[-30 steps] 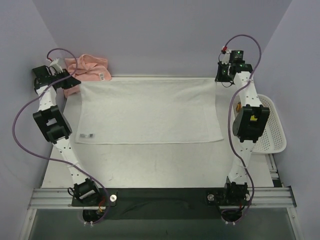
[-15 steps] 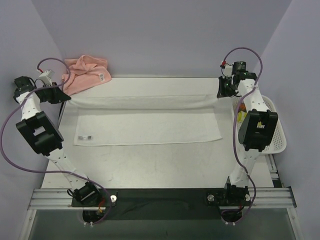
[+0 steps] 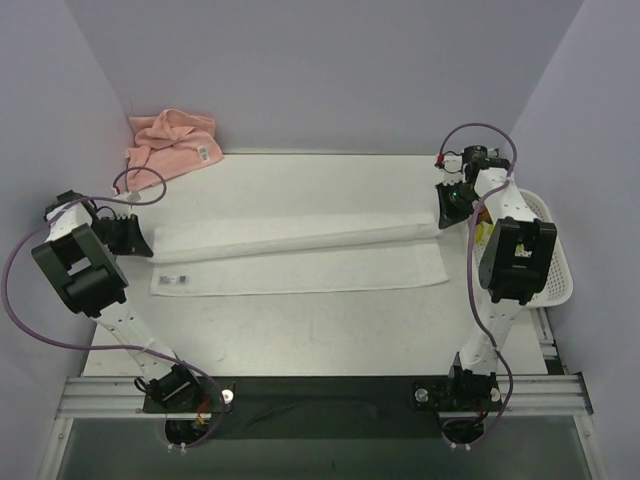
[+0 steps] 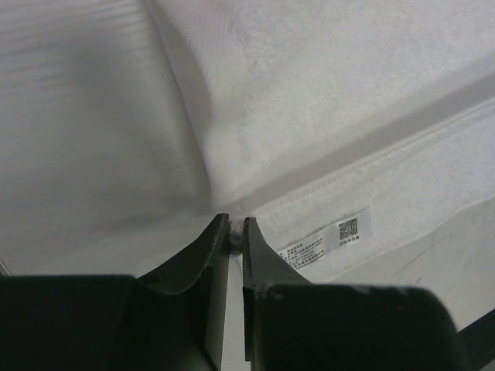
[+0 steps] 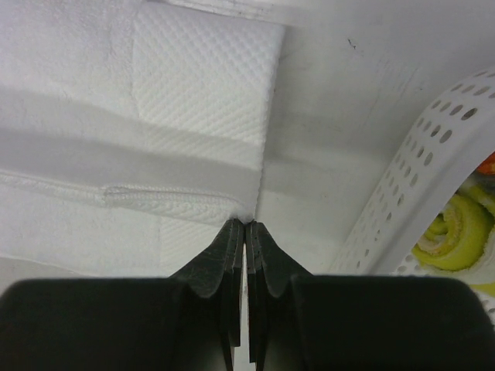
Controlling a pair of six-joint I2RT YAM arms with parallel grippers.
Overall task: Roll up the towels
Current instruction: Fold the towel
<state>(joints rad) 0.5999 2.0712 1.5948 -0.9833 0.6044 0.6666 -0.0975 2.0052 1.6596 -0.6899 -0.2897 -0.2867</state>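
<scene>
The white towel (image 3: 300, 268) lies across the middle of the table, its far long edge folded over toward the near one as a raised strip. My left gripper (image 3: 142, 238) is shut on the strip's left corner, and cloth shows pinched between the tips (image 4: 236, 226) beside the towel's printed tag (image 4: 325, 241). My right gripper (image 3: 446, 213) is shut on the right corner, the hem (image 5: 170, 202) bunched at its tips (image 5: 245, 224). The salmon-pink towel (image 3: 172, 143) sits crumpled at the far left corner, apart from both grippers.
A white mesh basket (image 3: 556, 270) stands at the table's right edge, close to my right arm, with a yellowish roll (image 5: 456, 232) inside. Walls close in at the left, the back and the right.
Both grippers have drawn the white towel's far edge toward the near side, folding it lengthwise. The left arm swung down and toward the near edge; the right came a shorter way.
</scene>
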